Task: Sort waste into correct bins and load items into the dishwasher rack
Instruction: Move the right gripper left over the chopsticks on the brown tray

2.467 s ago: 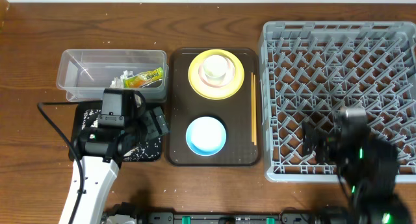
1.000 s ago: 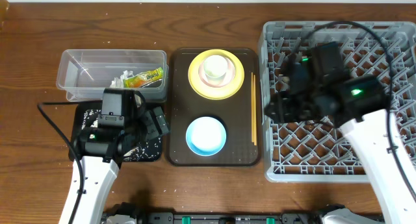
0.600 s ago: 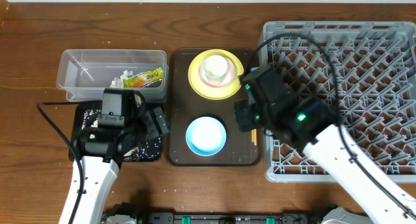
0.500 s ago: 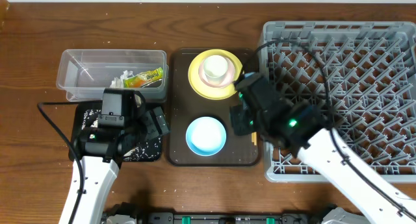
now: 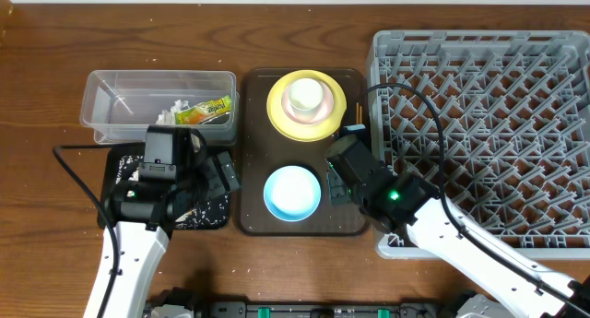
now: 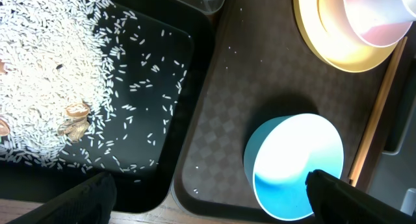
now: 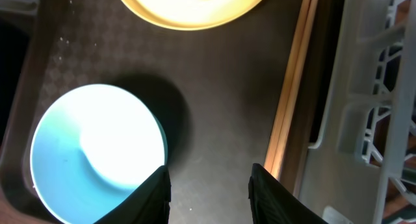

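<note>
My right gripper (image 7: 211, 199) hangs open over the dark brown serving tray (image 7: 221, 81), nothing between its fingers. It sits between the light blue bowl (image 7: 97, 146) on its left and the wooden chopsticks (image 7: 289, 107) on its right. The yellow plate (image 5: 306, 111) carries a pale pink bowl (image 5: 306, 95) at the tray's far end. My left gripper (image 6: 208, 204) is wide open and empty, straddling the edge of the black tray (image 6: 182, 87) that holds rice (image 6: 52, 68). The snack wrapper (image 5: 205, 110) and paper wad (image 5: 171, 107) lie in the clear tub (image 5: 120, 88). The grey dishwasher rack (image 5: 479, 115) stands to the right.
The rack's near-left wall (image 7: 370, 87) rises just right of the chopsticks. My right arm (image 5: 442, 230) crosses the rack's front-left corner. A few brown scraps (image 6: 73, 117) lie in the rice. Bare wooden table (image 5: 55, 207) surrounds the trays.
My right arm has swung left off the rack and come down over the brown tray beside the blue bowl, its jaws much narrower. The left arm has not moved.
</note>
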